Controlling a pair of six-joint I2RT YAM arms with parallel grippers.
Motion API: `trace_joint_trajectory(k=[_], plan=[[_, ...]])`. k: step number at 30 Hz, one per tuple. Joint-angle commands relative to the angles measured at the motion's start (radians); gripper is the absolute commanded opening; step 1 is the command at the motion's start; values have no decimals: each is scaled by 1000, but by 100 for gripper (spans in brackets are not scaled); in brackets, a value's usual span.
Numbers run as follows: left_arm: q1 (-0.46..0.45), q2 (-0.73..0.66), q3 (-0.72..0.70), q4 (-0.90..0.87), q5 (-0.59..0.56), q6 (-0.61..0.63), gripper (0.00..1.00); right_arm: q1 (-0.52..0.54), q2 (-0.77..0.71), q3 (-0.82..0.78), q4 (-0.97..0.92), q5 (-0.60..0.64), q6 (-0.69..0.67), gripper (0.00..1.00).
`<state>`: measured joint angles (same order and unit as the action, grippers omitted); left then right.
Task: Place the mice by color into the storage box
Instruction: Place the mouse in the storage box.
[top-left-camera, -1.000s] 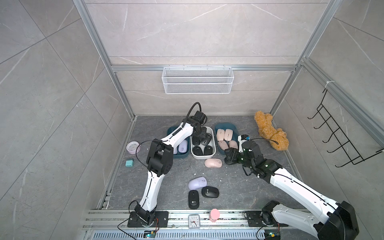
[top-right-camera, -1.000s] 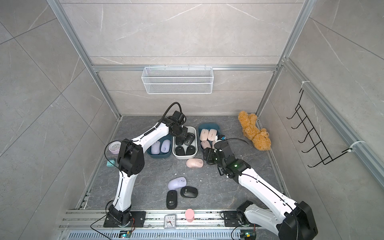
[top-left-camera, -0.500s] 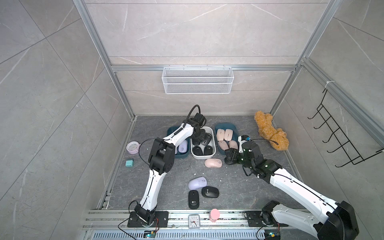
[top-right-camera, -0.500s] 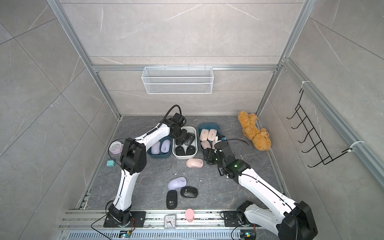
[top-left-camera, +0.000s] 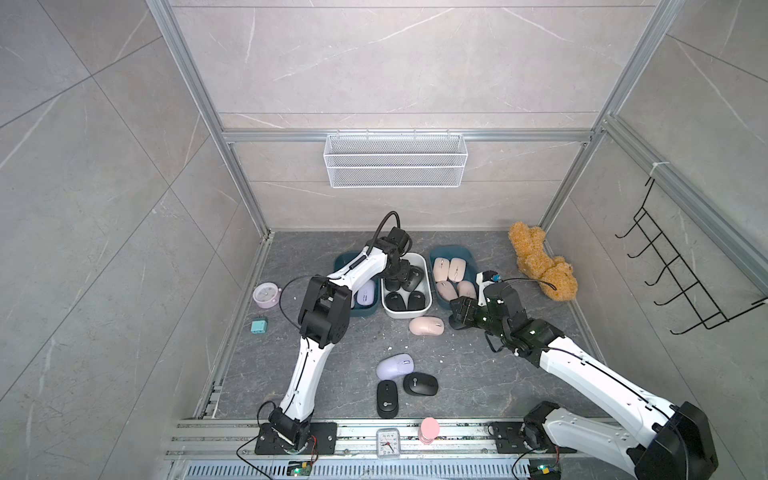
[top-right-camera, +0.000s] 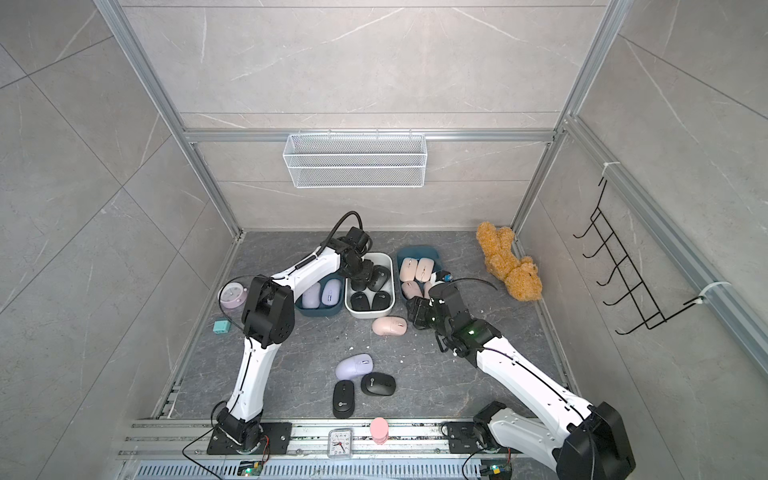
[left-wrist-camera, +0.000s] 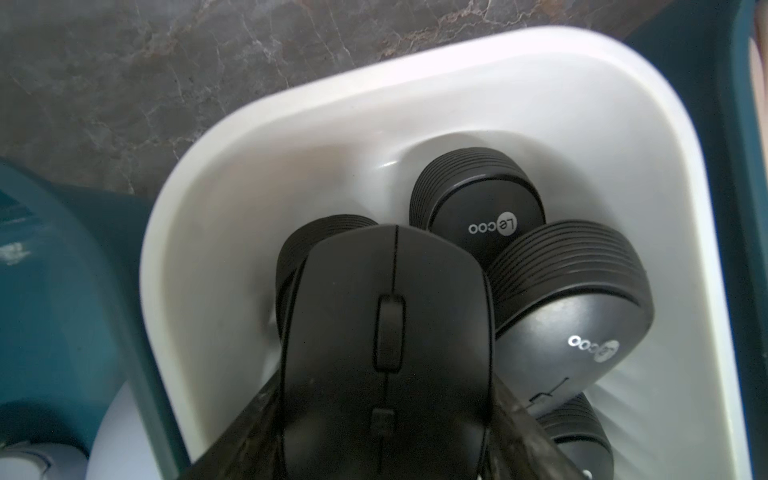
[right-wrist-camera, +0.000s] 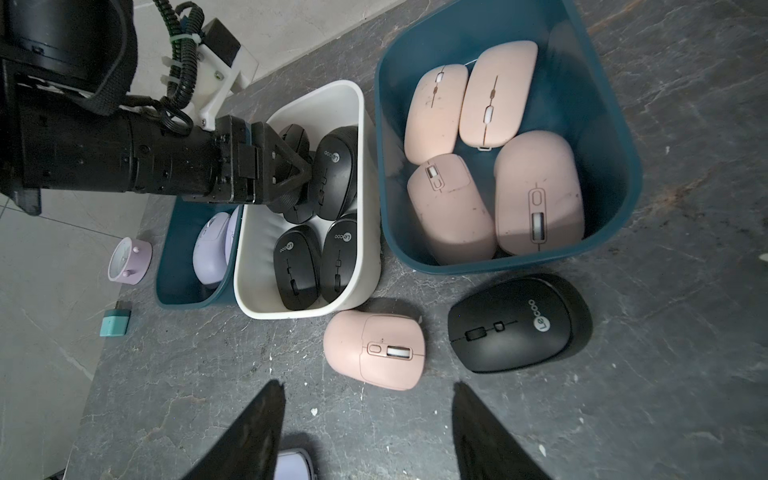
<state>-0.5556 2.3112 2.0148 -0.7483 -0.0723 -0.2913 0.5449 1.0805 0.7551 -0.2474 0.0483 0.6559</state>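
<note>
Top views: left gripper reaches into the white bin. A pink mouse and a lilac mouse lie loose on the floor.

Left wrist: black mouse sits between the jaws, above the binned ones. Pinched or freed, cannot tell. Probably light, rigid, with a slick shell; best gripped across the flanks. "Lecoo" is readable on the binned mice.

Right wrist: right gripper is spread and empty, beside the pink mouse.
</note>
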Motion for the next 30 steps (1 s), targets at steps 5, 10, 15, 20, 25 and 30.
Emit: trace_joint_trajectory(k=[5,10,15,20,25,30], plan=[[5,7,43,-26,3,-3,70,-5,-11,-14,11,-1,10,65],[5,-30,42,-29,3,-14,72,-6,-17,-15,10,-2,12,65],[5,-86,41,-26,-4,-23,71,-5,-26,-13,5,-2,13,65],[4,-144,36,-19,-4,-27,71,-6,-33,-11,-2,0,14,65],[3,-189,24,-13,-9,-31,71,-6,-33,-5,-9,0,14,65],[3,-228,7,-1,-23,-30,71,-6,-34,-2,-13,1,13,65]])
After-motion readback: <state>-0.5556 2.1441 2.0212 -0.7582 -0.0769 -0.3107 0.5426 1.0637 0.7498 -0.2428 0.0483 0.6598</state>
